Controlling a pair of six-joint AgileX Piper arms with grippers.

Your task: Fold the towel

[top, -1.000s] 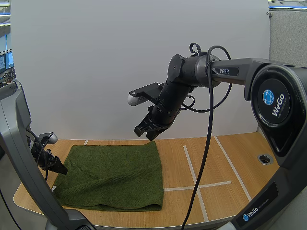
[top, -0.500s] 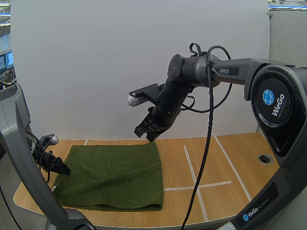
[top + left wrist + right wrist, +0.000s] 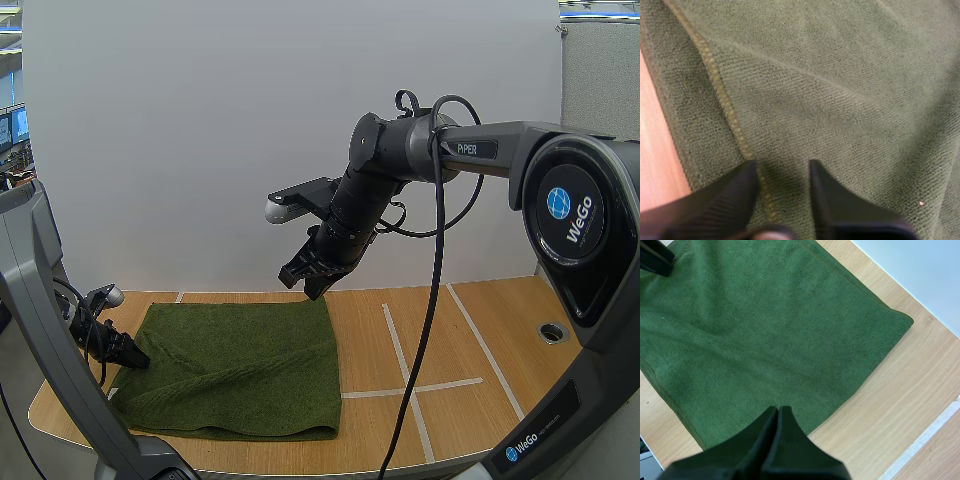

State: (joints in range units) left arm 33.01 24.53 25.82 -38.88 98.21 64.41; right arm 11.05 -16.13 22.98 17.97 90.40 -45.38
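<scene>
On the wooden table (image 3: 480,330), toward its left side, the green towel (image 3: 240,365) lies spread flat with a slight ridge across it. Above the towel's right edge hangs the right gripper (image 3: 303,278), its fingers pressed together into one dark wedge, holding nothing. Down at the towel's left edge sits the left gripper (image 3: 128,352), fingers a little apart astride the stitched hem (image 3: 722,100). They seem to touch the cloth, though no pinch is visible.
</scene>
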